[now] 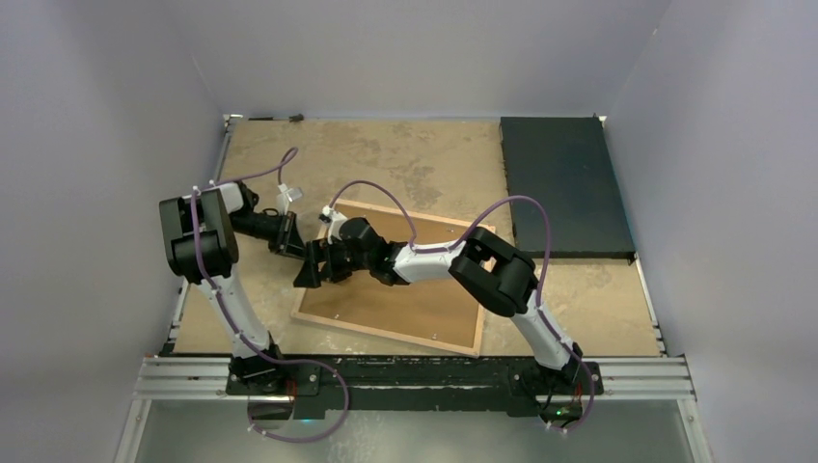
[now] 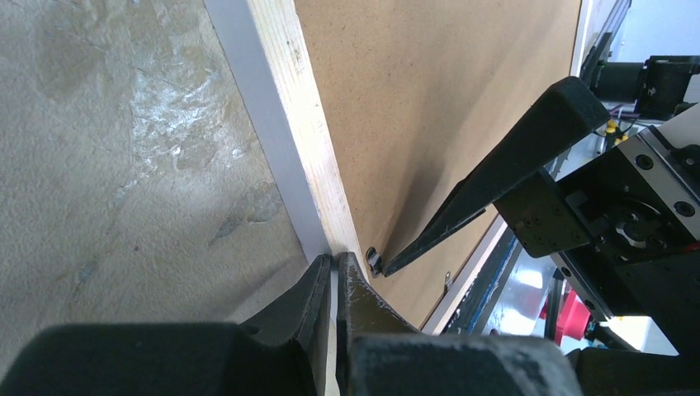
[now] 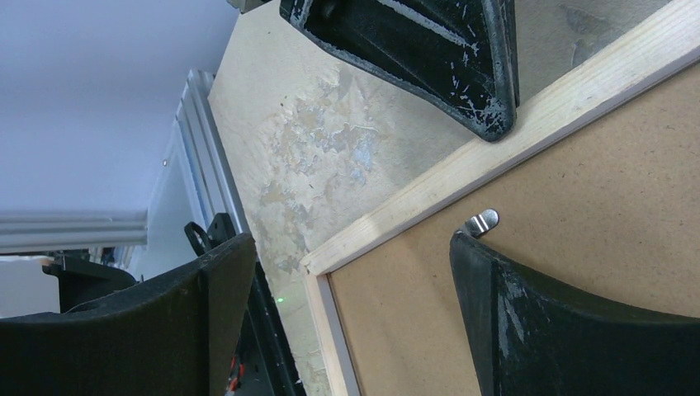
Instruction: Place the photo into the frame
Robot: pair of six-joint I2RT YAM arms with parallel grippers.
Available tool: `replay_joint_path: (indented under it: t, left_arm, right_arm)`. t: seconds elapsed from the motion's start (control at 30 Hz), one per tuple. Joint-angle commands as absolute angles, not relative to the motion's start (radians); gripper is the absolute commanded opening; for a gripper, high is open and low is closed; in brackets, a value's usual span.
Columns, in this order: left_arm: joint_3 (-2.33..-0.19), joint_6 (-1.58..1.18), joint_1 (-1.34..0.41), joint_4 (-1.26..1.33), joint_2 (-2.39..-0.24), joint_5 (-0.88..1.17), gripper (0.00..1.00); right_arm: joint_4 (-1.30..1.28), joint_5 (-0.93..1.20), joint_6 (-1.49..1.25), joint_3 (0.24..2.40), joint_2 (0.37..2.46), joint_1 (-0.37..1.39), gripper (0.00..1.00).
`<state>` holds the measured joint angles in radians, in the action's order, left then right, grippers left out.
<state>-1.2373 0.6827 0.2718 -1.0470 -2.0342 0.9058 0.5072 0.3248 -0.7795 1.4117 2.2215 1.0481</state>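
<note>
The frame lies back-up on the table, with the plain brown backing board set in it. The photo is hidden. My left gripper is shut, its tips resting on the frame's light wood rail at the left edge. My right gripper is open over the same corner. One of its fingers touches a small metal tab on the backing board, and the other finger hangs off the frame's side. In the top view both grippers meet at the frame's left edge, the left gripper just above the right gripper.
A black rectangular mat lies at the back right of the worn tan table. A second metal tab sits further along the backing board. The metal rail holding both arm bases runs along the near edge.
</note>
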Motion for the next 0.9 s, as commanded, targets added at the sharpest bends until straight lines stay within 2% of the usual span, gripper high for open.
replay_joint_path:
  t: [0.0,0.4,0.67,0.87]
  left_arm:
    - [-1.204,0.69,0.259,-0.98,-2.017,0.89,0.0]
    - [-1.202,0.684,0.259,-0.974,-2.014,0.896,0.0]
    - [-1.2,0.683,0.26,-0.973,-2.006,0.89,0.0]
    - [-1.202,0.678,0.26,-0.973,-1.997,0.894,0.0]
  right_arm:
    - [0.474,0.313,-0.784,1.438,2.237,1.051,0.9]
    - [0.445,0.373,-0.749,1.492,2.259,1.049,0.88]
    - [0.481,0.38,-0.719,1.39,2.113,1.004,0.89]
    - [0.474,0.37,-0.712,1.361,2.121,0.996,0.89]
